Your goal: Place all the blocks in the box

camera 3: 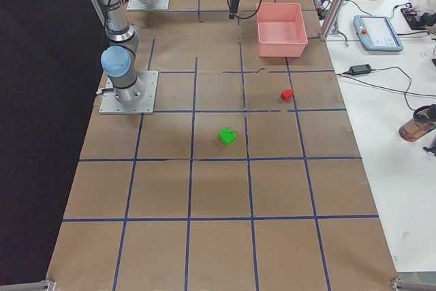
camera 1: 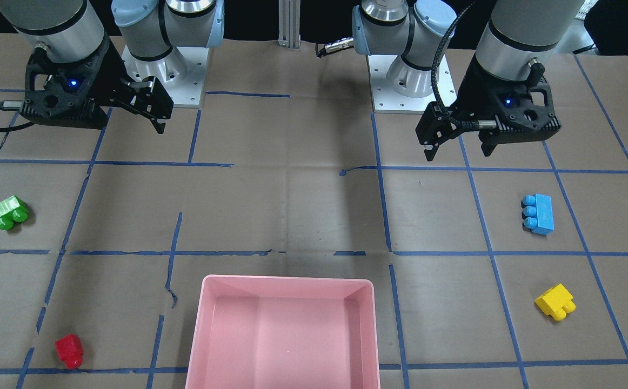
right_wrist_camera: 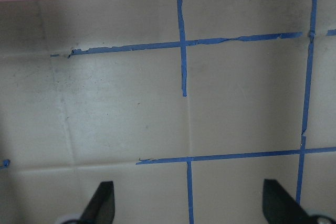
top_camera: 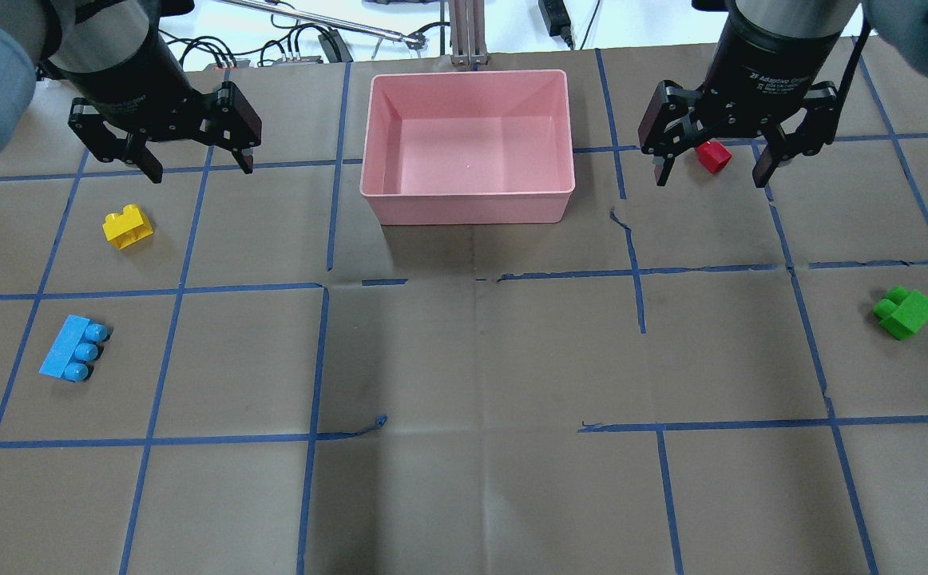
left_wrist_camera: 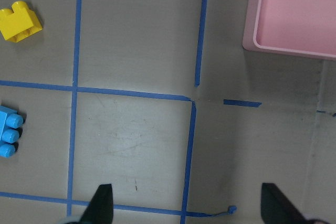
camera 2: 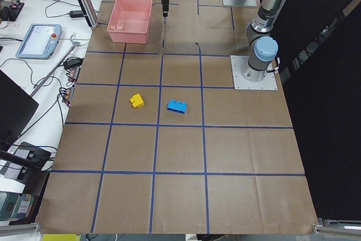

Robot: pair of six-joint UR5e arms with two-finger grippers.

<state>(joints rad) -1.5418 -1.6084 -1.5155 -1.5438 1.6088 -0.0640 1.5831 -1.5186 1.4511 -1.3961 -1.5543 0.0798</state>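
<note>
- Above the papered table, the left gripper (top_camera: 199,166) hangs with its black fingers (left_wrist_camera: 102,205) spread wide and nothing between them; its wrist camera looks down on paper, tape, the yellow and light-blue blocks and a corner of the box
- The right gripper (top_camera: 710,179) is likewise raised, wide apart and empty, over a crossing of tape lines
- On the robot's left side the yellow block (top_camera: 127,227), a glossy two-stud brick, lies well away from the left gripper; the light-blue block (top_camera: 73,349), longer with three rounded studs pointing sideways, lies nearer the robot, apart from the yellow one
- The red block (top_camera: 713,156), the smallest, shows between the right gripper's fingers in the overhead view, but the front-facing view shows it flat on the paper, well apart from that gripper, off the box's corner
- The green block (top_camera: 905,311), a translucent-looking two-stud brick, lies on its side out toward the table's right end
- The box (top_camera: 468,209), smooth pink plastic, shallow and rectangular with rounded corners, sits at the middle of the table's far edge; none of the four blocks is in it
- The table (top_camera: 472,359) is covered in creased brown paper, scuffed dark near the centre and marked into squares by blue tape (top_camera: 152,441), torn in places
- Both arms rise from square metal base plates (camera 1: 162,75) bolted to the robot's edge of the table
- Beyond the box runs a white bench with cables (camera 2: 62,71) and a teach pendant (camera 2: 36,39); black curtains back the robot's side
</note>
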